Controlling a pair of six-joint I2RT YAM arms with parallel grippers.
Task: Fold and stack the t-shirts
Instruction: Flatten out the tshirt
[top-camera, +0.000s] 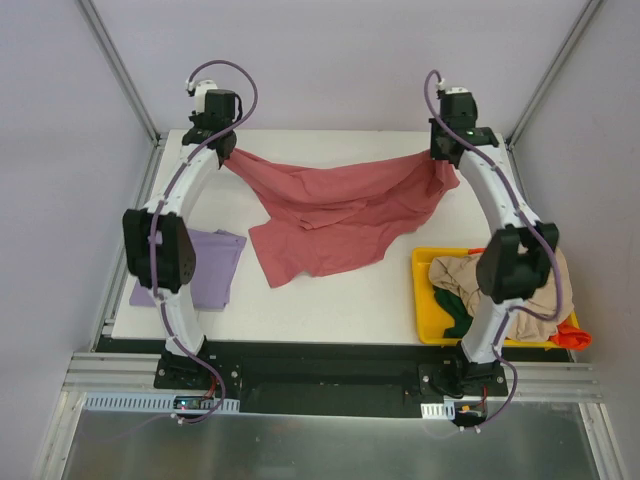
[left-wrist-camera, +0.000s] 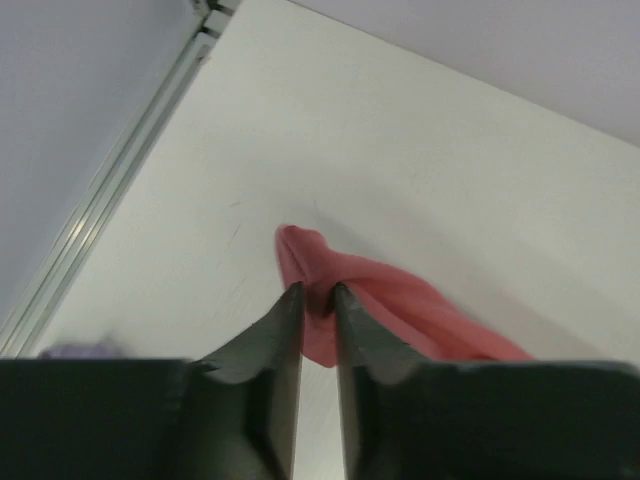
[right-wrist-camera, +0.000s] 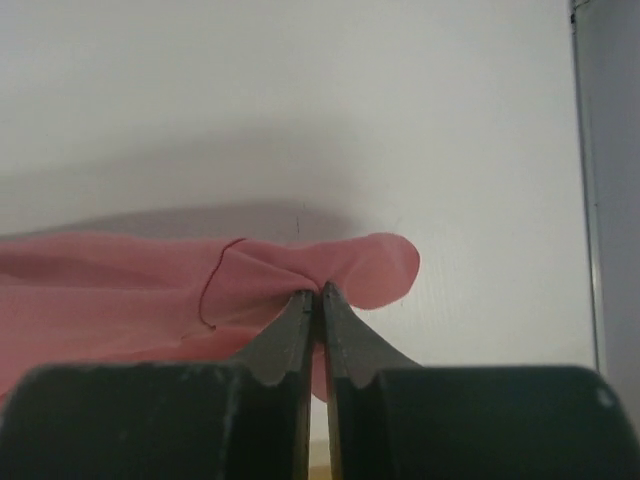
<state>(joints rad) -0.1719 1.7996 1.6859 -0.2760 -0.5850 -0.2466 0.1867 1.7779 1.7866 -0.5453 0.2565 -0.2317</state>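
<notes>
A dusty pink-red t-shirt (top-camera: 330, 210) hangs stretched between my two grippers at the far side of the table, its middle sagging onto the table. My left gripper (top-camera: 225, 152) is shut on its left corner (left-wrist-camera: 318, 272). My right gripper (top-camera: 447, 160) is shut on its right corner (right-wrist-camera: 350, 265). A lavender t-shirt (top-camera: 215, 265) lies folded flat at the near left, partly hidden by my left arm. Beige, green and orange-red shirts (top-camera: 530, 290) are heaped in the bin at the near right.
A yellow plastic bin (top-camera: 424, 300) stands at the table's near right edge, under my right arm. Metal frame posts (top-camera: 120, 70) rise at the back corners. The white tabletop (top-camera: 340, 300) shows bare in front of the pink shirt.
</notes>
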